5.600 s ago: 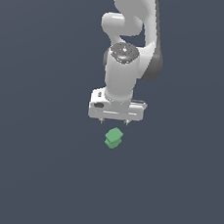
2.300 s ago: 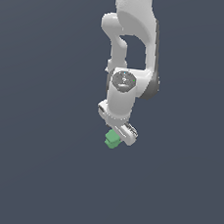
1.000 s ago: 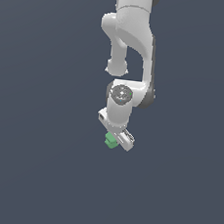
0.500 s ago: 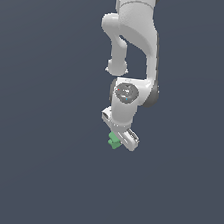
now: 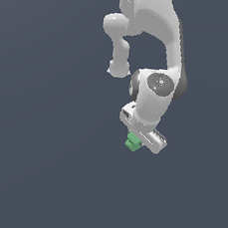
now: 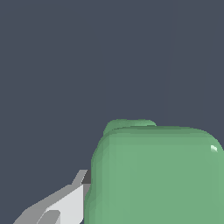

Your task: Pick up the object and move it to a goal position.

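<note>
Green fills the lower right of my wrist view: the block (image 6: pixel 157 175) sits right against my one visible finger (image 6: pixel 57 208). From outside, it (image 5: pixel 132 142) pokes out under my gripper (image 5: pixel 139 141), which looks closed on it, clear of the grey floor (image 5: pixel 38 177). I judge this the carry step. No goal marker shows, so I would travel slowly, keep the squeeze steady and avoid wrist twists, since the piece is narrow and blocky and could pivot between the pads.

Green object (image 6: pixel 157 175) fills the lower right of the wrist view — edges cut off.
</note>
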### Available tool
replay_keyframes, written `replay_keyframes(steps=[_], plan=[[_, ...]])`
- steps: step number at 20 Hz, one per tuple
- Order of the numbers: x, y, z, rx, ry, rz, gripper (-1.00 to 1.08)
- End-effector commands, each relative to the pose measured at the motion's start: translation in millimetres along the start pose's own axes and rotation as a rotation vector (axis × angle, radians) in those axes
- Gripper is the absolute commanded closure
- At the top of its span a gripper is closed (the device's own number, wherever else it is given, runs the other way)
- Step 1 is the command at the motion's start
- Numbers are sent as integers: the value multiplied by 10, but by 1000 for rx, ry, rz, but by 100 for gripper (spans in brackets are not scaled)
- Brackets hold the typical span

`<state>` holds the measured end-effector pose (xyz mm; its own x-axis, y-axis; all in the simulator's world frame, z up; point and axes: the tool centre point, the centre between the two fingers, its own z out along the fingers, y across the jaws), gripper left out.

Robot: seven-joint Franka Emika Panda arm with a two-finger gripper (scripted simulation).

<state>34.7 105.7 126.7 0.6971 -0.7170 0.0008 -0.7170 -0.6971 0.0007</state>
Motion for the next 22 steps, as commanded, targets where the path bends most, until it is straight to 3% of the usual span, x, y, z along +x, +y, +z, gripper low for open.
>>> replay_keyframes(steps=[1, 11, 22], plan=[[-115, -184, -189, 0, 0, 0, 108], [-445, -770, -757, 0, 0, 0, 108], [-525, -947, -910, 1, -1, 0, 108]])
